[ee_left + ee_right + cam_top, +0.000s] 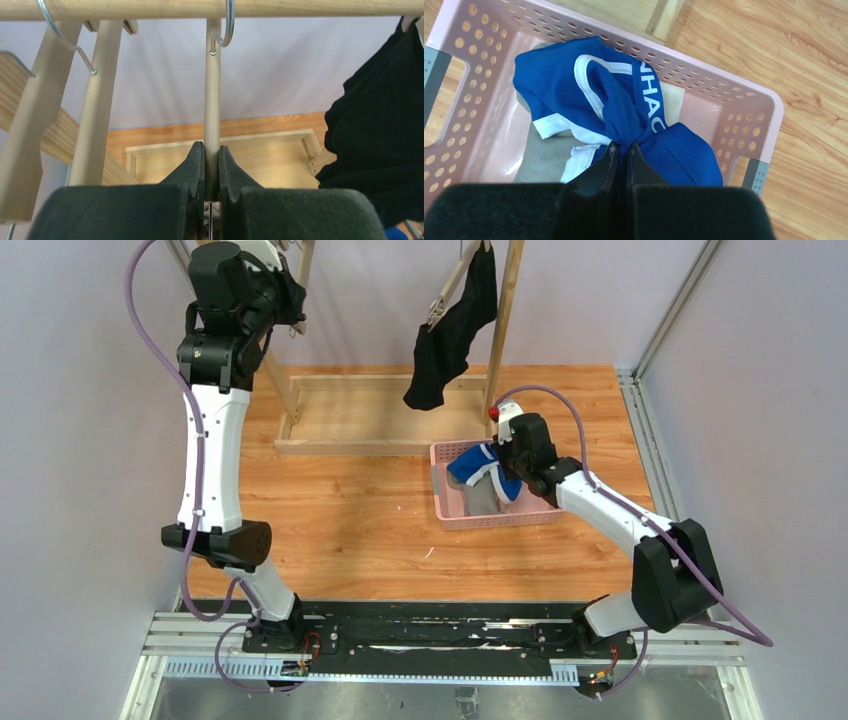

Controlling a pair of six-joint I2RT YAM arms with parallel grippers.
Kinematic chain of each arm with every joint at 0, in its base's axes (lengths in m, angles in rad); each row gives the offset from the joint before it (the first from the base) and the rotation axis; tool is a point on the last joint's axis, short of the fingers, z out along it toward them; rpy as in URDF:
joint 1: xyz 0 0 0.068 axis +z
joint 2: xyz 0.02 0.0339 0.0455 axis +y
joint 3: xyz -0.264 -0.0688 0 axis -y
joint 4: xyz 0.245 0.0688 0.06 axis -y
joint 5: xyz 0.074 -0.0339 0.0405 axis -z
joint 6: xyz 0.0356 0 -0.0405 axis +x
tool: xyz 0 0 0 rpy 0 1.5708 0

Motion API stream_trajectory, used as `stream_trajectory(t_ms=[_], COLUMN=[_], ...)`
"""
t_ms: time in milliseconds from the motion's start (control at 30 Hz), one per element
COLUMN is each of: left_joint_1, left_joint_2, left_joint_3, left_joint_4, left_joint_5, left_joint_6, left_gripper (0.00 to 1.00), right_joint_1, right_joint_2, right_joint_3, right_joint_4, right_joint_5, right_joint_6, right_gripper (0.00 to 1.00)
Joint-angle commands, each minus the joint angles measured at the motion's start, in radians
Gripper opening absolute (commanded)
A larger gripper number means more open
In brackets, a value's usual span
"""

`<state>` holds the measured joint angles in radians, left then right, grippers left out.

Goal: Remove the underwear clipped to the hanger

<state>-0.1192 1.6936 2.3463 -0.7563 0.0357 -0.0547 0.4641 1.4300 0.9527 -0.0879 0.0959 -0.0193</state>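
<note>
**Item 1, right gripper**: clenched on a bunched fold of the blue briefs, low over the pink basket at the right of the table.

**Item 2, blue briefs:** mostly inside the basket, lying on the grey briefs. One blue lobe lies close to the basket's near-right corner.

**Item 3, black briefs**: clipped to the tilted hanger at the far right of the rack, not yet removed.

**Item 4, left gripper**: clamped on the edge-on wooden hanger, which hooks over the rail at the far left.

**Handling note:** the step in hand looks like the drop.
- Part the right fingers fully before you lift, because soft knit tends to cling to the pads.
- Rise straight up, not sideways, so the cloth is not dragged over the rim.
- Check that the blue lobe near the corner has settled inside the wall.
- Keep the left arm's hold steady meanwhile; the rail also carries the black pair.
</note>
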Motion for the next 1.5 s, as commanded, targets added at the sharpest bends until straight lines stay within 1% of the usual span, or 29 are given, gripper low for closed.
stream_trajectory(t_ms=[0, 100, 133, 167, 200, 233, 267, 300, 367, 433, 567, 767, 1000, 1067, 1133, 1200, 1300, 1367, 1467], left_joint_1=[0.01, 0.01, 0.011, 0.012, 0.012, 0.012, 0.012, 0.012, 0.012, 0.012, 0.012, 0.012, 0.012, 0.012, 0.007, -0.05, -0.228, -0.276, -0.308], left_joint_2=[0.053, 0.08, 0.086, 0.09, 0.09, 0.089, 0.085, 0.077, 0.056, 0.034, -0.009, -0.131, -0.25, -0.281, -0.302, -0.298, -0.25, -0.206, -0.128], left_joint_3=[0.072, 0.079, 0.078, 0.073, 0.066, 0.059, 0.051, 0.042, 0.019, 0.0, -0.003, -0.085, -0.177, -0.204, -0.207, -0.179, -0.1, -0.051, 0.027], left_joint_4=[0.082, 0.083, 0.081, 0.08, 0.078, 0.077, 0.077, 0.079, 0.097, 0.115, 0.114, 0.131, 0.1, 0.099, 0.101, 0.092, 0.058, 0.058, 0.065], left_joint_5=[-0.009, -0.005, -0.005, -0.007, -0.009, -0.015, -0.025, -0.034, -0.044, -0.043, -0.04, -0.051, -0.092, -0.084, -0.042, -0.023, -0.137, -0.109, -0.029], left_joint_6=[-0.017, -0.022, -0.022, -0.022, -0.021, -0.018, -0.014, -0.012, -0.004, -0.001, 0.001, 0.024, 0.033, 0.028, 0.014, 0.026, 0.126, 0.104, 0.064], left_gripper=[0.0, 0.0, 0.0, 0.01, 0.06, 0.14, 0.2, 0.23, 0.31, 0.4, 0.48, 0.51, 0.51, 0.49, 0.46, 0.44, 0.48, 0.49, 0.5], right_joint_1=[-0.015, -0.015, -0.015, -0.015, -0.015, -0.015, -0.015, -0.015, -0.015, -0.015, -0.015, -0.015, -0.015, -0.015, -0.015, -0.015, -0.013, -0.013, -0.007], right_joint_2=[-0.036, -0.05, -0.051, -0.051, -0.051, -0.053, -0.058, -0.062, -0.076, -0.088, -0.121, -0.202, -0.294, -0.319, -0.346, -0.372, -0.402, -0.417, -0.444], right_joint_3=[-0.019, -0.025, -0.025, -0.02, -0.015, -0.014, -0.015, -0.017, -0.021, -0.019, -0.014, -0.02, -0.032, -0.039, -0.049, -0.06, -0.066, -0.066, -0.073], right_joint_4=[0.008, 0.006, 0.001, -0.008, -0.018, -0.024, -0.026, -0.025, -0.023, -0.023, -0.029, -0.03, -0.039, -0.042, -0.044, -0.043, -0.043, -0.053, -0.07], right_joint_5=[-0.013, 0.001, 0.005, 0.007, 0.01, 0.011, 0.013, 0.015, 0.018, 0.02, 0.021, 0.028, 0.024, 0.028, 0.027, 0.022, 0.013, 0.007, 0.008], right_joint_6=[0.025, 0.024, 0.025, 0.027, 0.027, 0.028, 0.029, 0.03, 0.03, 0.028, 0.028, 0.025, 0.029, 0.034, 0.042, 0.049, 0.059, 0.068, 0.071], right_gripper=[0.0, 0.01, 0.02, 0.09, 0.16, 0.26, 0.36, 0.42, 0.52, 0.56, 0.59, 0.59, 0.59, 0.59, 0.59, 0.59, 0.59, 0.59, 0.59])
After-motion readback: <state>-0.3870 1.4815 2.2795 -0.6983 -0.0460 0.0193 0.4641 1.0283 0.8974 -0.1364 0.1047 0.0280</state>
